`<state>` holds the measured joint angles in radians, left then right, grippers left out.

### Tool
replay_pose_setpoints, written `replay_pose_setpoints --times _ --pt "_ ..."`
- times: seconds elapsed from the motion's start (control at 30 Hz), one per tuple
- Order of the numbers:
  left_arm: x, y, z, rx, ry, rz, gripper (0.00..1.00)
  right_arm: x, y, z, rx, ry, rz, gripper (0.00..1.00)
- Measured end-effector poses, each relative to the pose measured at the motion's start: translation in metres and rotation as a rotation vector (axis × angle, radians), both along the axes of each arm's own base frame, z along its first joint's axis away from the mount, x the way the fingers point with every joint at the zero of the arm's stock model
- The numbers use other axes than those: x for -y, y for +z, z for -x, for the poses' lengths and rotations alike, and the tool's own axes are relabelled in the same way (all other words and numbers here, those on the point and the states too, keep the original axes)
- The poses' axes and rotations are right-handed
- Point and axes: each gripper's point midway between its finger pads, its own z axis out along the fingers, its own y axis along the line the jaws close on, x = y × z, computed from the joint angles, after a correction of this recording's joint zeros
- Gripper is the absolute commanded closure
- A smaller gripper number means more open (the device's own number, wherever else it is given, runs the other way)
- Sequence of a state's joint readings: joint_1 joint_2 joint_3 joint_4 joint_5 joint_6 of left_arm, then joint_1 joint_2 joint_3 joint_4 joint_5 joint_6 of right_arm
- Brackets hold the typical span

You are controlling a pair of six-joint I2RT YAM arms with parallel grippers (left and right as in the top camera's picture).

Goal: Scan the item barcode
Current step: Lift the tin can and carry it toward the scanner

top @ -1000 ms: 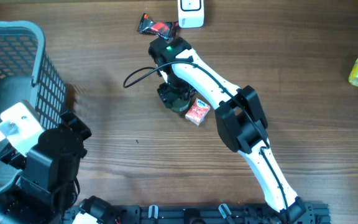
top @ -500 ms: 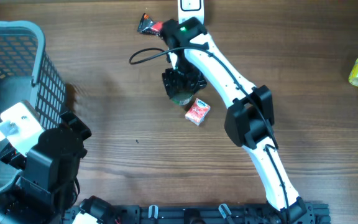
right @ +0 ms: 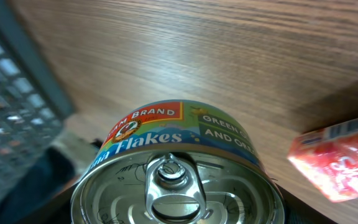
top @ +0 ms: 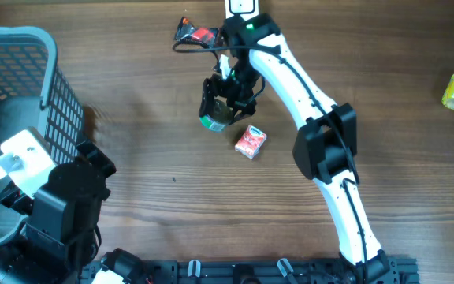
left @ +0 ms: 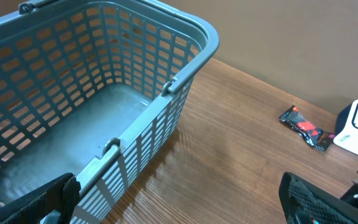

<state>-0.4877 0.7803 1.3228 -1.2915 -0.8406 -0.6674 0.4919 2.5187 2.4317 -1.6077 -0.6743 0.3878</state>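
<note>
Upper centre, the right fingers (top: 227, 99) sit half-closed around the pull-tab flakes can (right: 179, 168), gripping its rigid, probably slick sides. The left fingers (left: 334, 202) gape empty.

The right end effector (top: 225, 99), gripping the can (top: 213, 120), now sits farther toward the far side than a second ago. This leaves a clear gap between it and the red box (top: 251, 142) it was crowding. The can shows tilted at the end effector's left side, and the arm's wrist now overlaps the near edge of the white scanner (top: 241, 6) and the right end of the snack wrapper (top: 191, 33).
</note>
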Motion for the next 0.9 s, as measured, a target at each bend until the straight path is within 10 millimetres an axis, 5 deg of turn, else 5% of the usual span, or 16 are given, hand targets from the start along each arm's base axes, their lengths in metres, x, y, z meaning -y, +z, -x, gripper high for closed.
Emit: replay_pose_setpoints --times 0.43,0.9 --pt "0.0 0.0 0.0 0.0 0.0 0.0 0.0 0.002 0.027 -0.015 -0.152 -0.169 -0.163 0.33" --pt "0.0 0.0 0.0 0.0 0.0 0.0 0.0 0.002 0.021 -0.021 -0.1 -0.151 -0.15 0.33"
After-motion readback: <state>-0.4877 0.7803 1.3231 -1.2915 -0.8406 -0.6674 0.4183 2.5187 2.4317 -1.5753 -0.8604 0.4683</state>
